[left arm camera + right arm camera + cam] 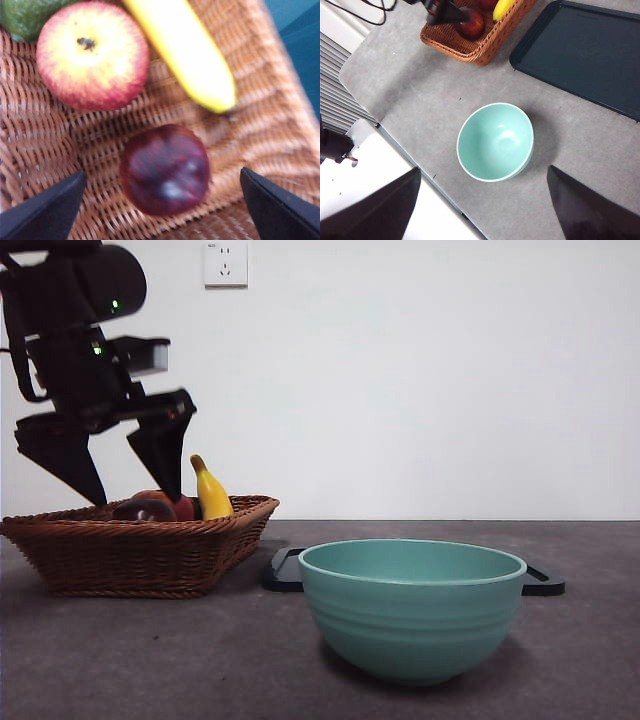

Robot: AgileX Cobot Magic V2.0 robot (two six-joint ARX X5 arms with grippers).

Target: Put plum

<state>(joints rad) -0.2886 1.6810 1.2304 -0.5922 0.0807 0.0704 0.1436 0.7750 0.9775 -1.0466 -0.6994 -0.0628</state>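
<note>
The plum (165, 169), dark maroon and glossy, lies on the weave of the wicker basket (260, 125). From the front it shows as a dark dome (144, 510) just above the basket's rim (150, 540). My left gripper (135, 495) hangs open right over it, one jaw on each side and neither touching; the same gripper (162, 210) frames the plum in the left wrist view. My right gripper (482, 210) is open and high up, out of the front view, holding nothing.
In the basket also lie a red-yellow peach-like fruit (92, 54), a banana (182, 50) and a green fruit (25, 15). The teal bowl (412, 605) stands at the front centre, with a dark tray (585, 52) behind it.
</note>
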